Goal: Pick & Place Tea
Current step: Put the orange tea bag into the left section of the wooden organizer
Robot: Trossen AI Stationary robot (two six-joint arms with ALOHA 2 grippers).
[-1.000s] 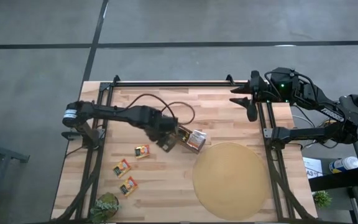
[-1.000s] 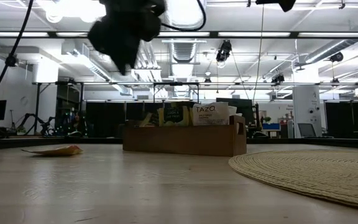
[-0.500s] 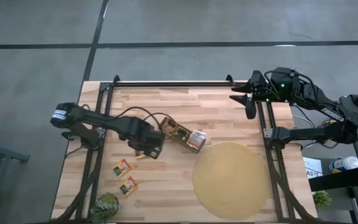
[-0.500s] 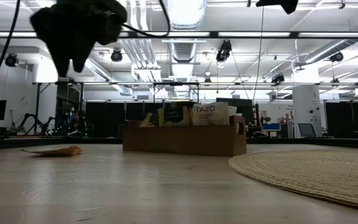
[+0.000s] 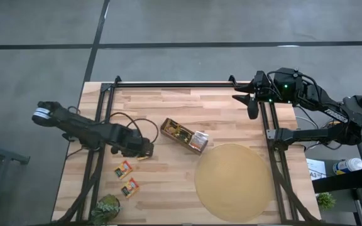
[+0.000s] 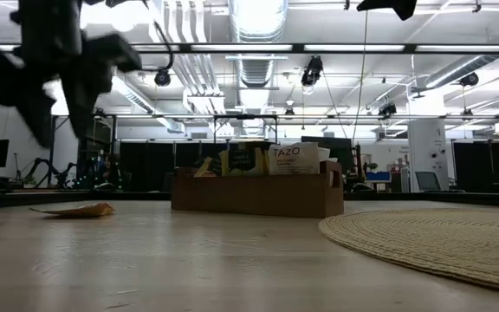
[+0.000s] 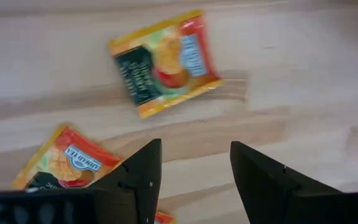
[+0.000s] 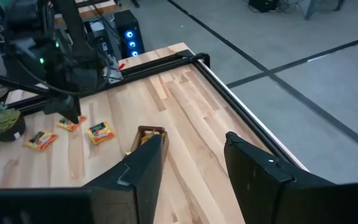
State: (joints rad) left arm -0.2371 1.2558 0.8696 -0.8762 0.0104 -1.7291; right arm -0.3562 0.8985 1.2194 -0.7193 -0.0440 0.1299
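Several sachets stand in the box; three sachets remain on the tabletop. Left claw hovers open, empty; right claw open, parked.

Wooden table; on it sachets, box, mat, plant.

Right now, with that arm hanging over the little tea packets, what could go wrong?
The left gripper hovers open above an orange sachet, and a second sachet lies close beside it. Coming down slightly off, a finger might catch both or push one away.

The sachets lie flat on the table, so the fingers may slide over one instead of lifting it.

The brown box already looks full, so another sachet might not settle in.
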